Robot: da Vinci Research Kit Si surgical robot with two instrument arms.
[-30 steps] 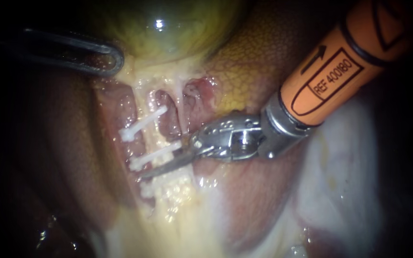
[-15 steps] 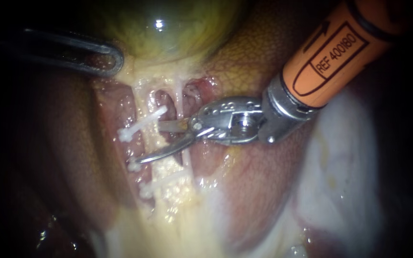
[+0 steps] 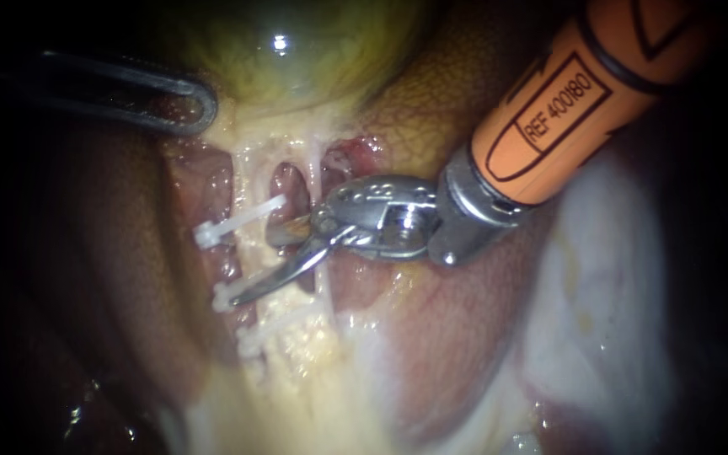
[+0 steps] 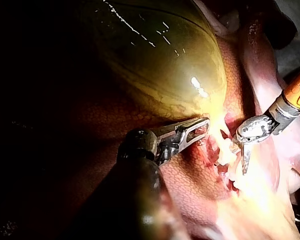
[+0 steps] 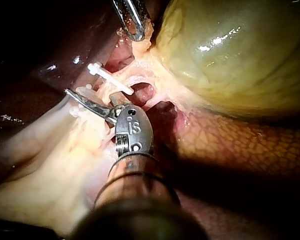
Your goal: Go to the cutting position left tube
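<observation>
Where your left instrument [image 3: 198,105] comes in from the dark upper left, only one looped tip shows, against pale tissue under the gallbladder [image 3: 297,50]. Its shaft is lost in shadow, and you cannot tell whether it grips anything. Next is the left tube [image 3: 248,181], a pale band running down from the gallbladder with three white clips across it: the upper clip [image 3: 238,217], the middle clip [image 3: 222,297] and the lower clip [image 3: 250,339]. Your right instrument [image 3: 252,268] has its blades parted, with nothing clamped. The short upper blade touches the tube's right edge just below the upper clip. The long lower blade lies across the tube and hides most of the middle clip. The thin right tube [image 3: 317,173] passes behind the instrument's hinge. The orange shaft is cut off at the upper right, over the liver [image 3: 431,109].
</observation>
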